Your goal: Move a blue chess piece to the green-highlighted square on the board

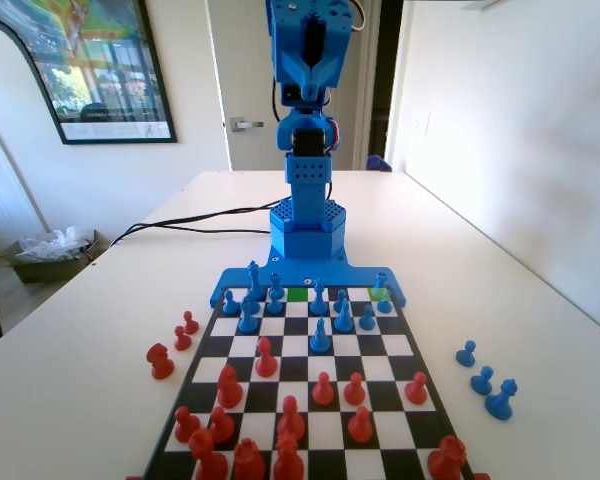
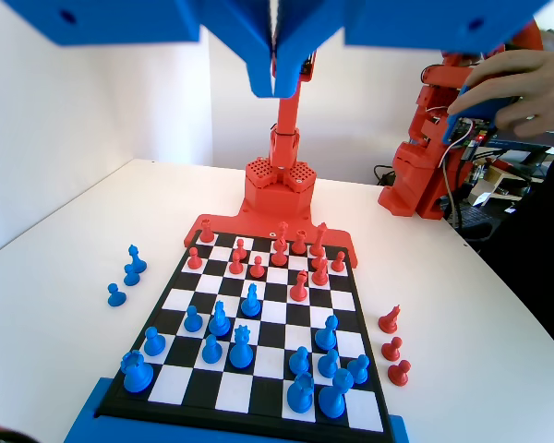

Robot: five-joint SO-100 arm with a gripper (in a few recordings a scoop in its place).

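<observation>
Rook-like and stubby, the blue chess piece [image 1: 380,285] stands upright, its long axis straight up from the board [image 1: 405,362] with no tilt to be seen. It is solid blue, with a wide foot, a short thick stem and a broader head. In the wrist view the same piece [image 2: 137,372] shows a slightly notched top, though its exact shape is hard to tell.

It occupies the corner of the row nearest the blue arm [image 1: 308,150]: far right in the fixed view, near left in the wrist view. The square under it is a paler yellowish-green square [image 1: 378,294]. The green-highlighted square [image 1: 298,294] lies in that same row, several squares to the left in the fixed view, and is bare.

Other blue pieces [image 1: 320,337] crowd the rows at the arm's end, and red pieces [image 1: 323,390] fill the opposite end. On the table [image 1: 520,300], three blue pieces [image 1: 481,380] stand off the board's right side in the fixed view and three red ones [image 1: 183,337] off its left.

The gripper [image 2: 275,88] hangs high above the board in the wrist view, well apart from every piece, its two jaws pressed together with nothing between them.
</observation>
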